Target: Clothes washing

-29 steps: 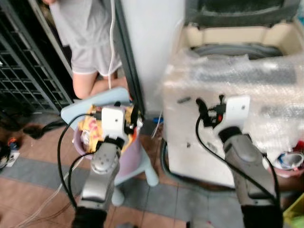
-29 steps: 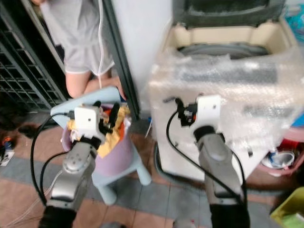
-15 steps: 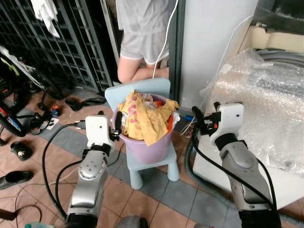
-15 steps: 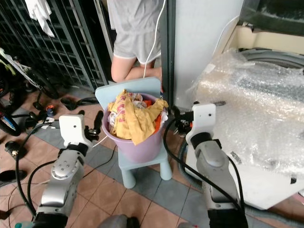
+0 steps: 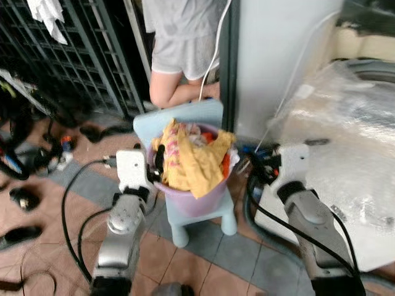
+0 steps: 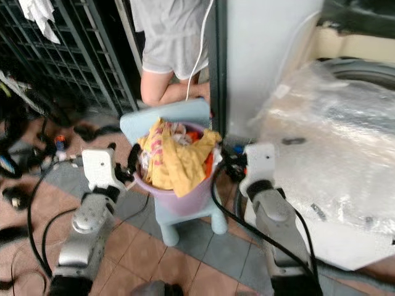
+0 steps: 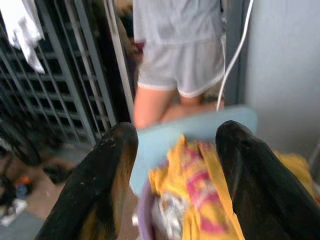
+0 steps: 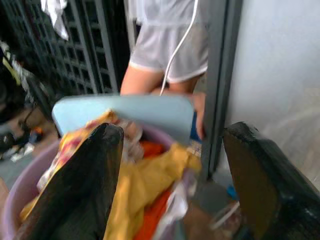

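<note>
Clothes [image 5: 194,157] fill a purple bucket [image 5: 194,200] to the top, yellow ones mostly, with some pink and orange, and one yellow piece hangs over the front rim. The bucket sits on a small light blue chair [image 5: 185,117] on the tiled floor [image 5: 203,262]. In the left eye view the left gripper [image 5: 157,161] is just beside the bucket's left side, and the right gripper [image 5: 256,171] is close to its right side. A person [image 5: 185,43] in grey shorts kneels behind the chair.

The right eye view shows the washing machine [image 6: 333,154] on the right, wrapped in bubble wrap, near the bucket.

The left wrist view looks between two black fingers [image 7: 105,175] held wide apart, with the yellow clothes and the chair back between them.

In the right wrist view the fingers [image 8: 85,180] are also wide apart, with the bucket of yellow and orange clothes just below them.
</note>
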### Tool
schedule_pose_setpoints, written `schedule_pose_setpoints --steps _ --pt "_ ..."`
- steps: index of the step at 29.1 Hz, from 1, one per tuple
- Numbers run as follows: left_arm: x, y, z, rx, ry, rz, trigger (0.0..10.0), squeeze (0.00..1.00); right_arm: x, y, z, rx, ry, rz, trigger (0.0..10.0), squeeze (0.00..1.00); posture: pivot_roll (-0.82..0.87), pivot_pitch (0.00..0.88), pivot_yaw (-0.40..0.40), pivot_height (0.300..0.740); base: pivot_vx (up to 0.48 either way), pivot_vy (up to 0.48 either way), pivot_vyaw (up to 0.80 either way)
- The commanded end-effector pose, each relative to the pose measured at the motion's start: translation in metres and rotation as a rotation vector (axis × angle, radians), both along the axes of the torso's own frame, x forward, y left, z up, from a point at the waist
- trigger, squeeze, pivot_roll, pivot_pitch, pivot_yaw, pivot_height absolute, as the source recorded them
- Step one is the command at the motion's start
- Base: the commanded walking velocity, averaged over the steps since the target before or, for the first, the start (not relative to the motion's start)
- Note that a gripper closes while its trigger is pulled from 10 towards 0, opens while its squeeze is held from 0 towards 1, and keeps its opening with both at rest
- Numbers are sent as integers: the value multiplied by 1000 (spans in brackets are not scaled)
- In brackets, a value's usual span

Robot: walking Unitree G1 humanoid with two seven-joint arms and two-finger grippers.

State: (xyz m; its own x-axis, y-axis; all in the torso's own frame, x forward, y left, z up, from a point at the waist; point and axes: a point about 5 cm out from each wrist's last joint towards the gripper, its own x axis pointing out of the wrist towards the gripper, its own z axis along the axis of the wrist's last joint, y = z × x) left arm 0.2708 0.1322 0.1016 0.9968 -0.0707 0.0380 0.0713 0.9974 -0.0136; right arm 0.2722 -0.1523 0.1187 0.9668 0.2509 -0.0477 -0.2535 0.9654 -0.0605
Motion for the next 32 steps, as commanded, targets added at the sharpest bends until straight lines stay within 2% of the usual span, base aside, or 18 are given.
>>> schedule_pose_setpoints --steps 1,4,12,18,22,25,32 --pt "0 -3 2 2 -9 -6 10000 0 2 -3 2 7 -5 -7 10000 0 -103 0 131 740 0 0 781" --pt "0 -3 3 2 -7 6 10000 0 6 -3 6 18 -9 8 10000 0 -88 0 117 740 0 0 573" --pt "-11 3 -1 10 10 53 10000 0 12 8 3 -92 -8 107 10000 0 -58 0 97 740 0 0 537" --pt "-15 5 -3 15 16 35 10000 0 22 11 -7 -107 80 60 10000 0 -51 0 93 740 91 0 617" --pt "-13 9 1 28 12 42 10000 0 23 14 -19 -165 165 44 10000 0 -48 0 97 740 277 0 0" --pt "-14 10 4 38 1 32 10000 0 21 9 -30 -169 229 -1 10000 0 -43 0 98 740 346 0 0" --pt "-23 11 0 36 27 26 10000 0 19 -4 -42 -236 297 -91 10000 0 -31 0 101 740 371 0 0"
